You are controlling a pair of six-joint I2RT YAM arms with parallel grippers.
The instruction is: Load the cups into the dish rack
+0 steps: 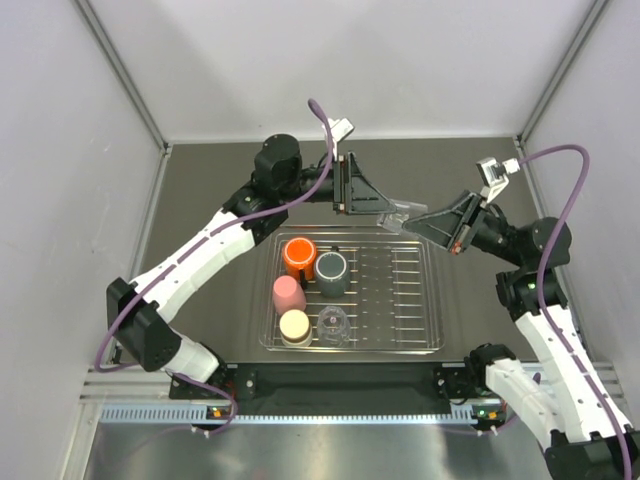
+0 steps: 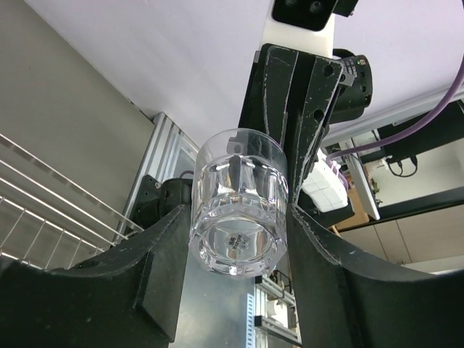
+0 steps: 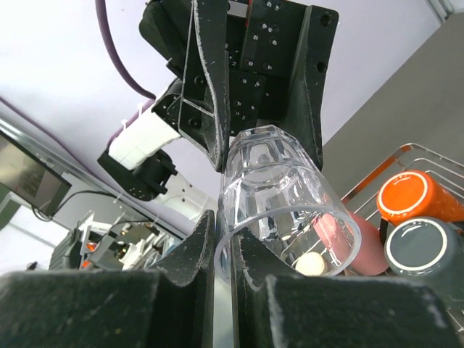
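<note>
Held clear cup (image 2: 239,214): it is carried in the air above the far rim of the dish rack (image 1: 400,297), lying roughly on its side between the two grippers. It is not yet set down.
Left gripper (image 2: 239,246): it is partly closed around the cup's body near the thick base, and both fingers appear to be pressed against its sides.
Right gripper (image 3: 221,250): it is closed narrow on the cup's wall at the open rim, with one finger inside and one outside.
Step in hand: a hand-over from one arm to the other is judged to be under way, since the cup is gripped at both ends.
Already loaded: five cups are seen in the left half of the rack: the orange cup (image 1: 299,256), the dark grey cup (image 1: 331,268), the pink cup (image 1: 289,294), the cream cup (image 1: 294,326) and a second clear cup (image 1: 333,323).
Rack space: the right half is seen as bare bars.
Progress: the task is judged nearly done, as no other cup is seen outside the rack.
Left to do: one grip is to be released, and the held cup is to be lowered onto the free bars and let go.
</note>
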